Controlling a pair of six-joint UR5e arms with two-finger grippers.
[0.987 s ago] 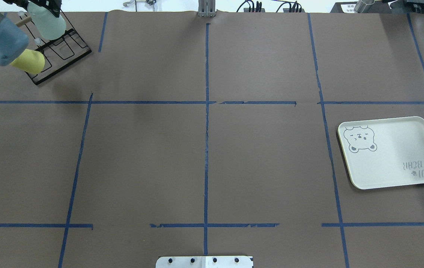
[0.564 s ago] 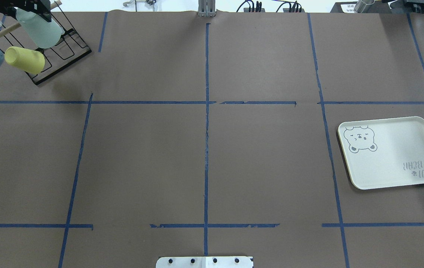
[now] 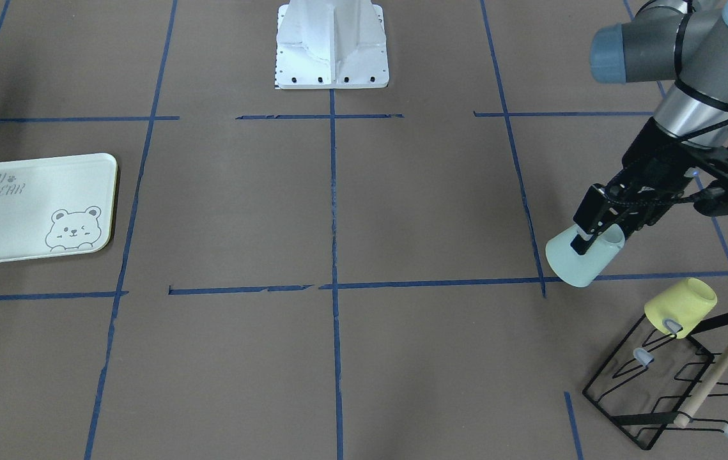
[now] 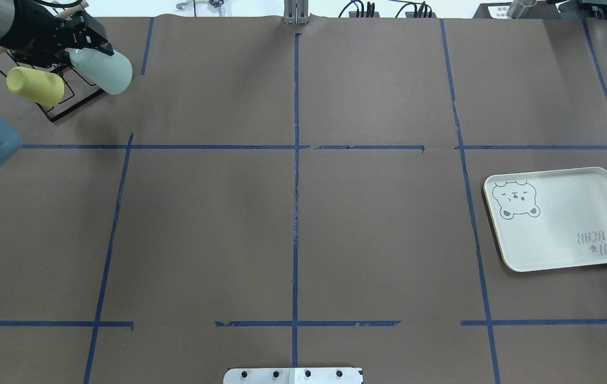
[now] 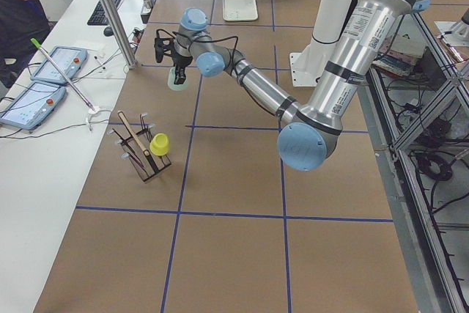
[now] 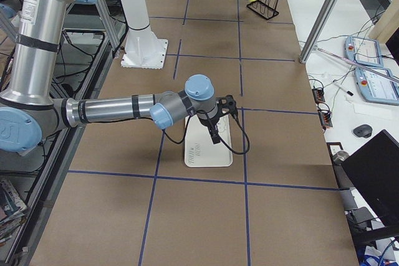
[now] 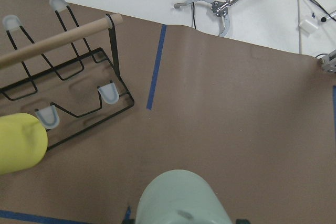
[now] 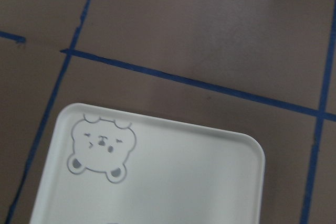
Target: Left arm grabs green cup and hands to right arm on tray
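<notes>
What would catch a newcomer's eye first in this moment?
The left hand grips the green cup around its body, tilted, just beside the wire rack, where a yellow cup sits on a prong. Across the table, the right arm hovers over the bear-printed tray.

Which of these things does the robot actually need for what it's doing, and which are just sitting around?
Part of the job: green cup, held in the left hand; tray; right arm, above the tray.
Just lying about: yellow cup on the black wire rack; wooden rod on that rack.
</notes>
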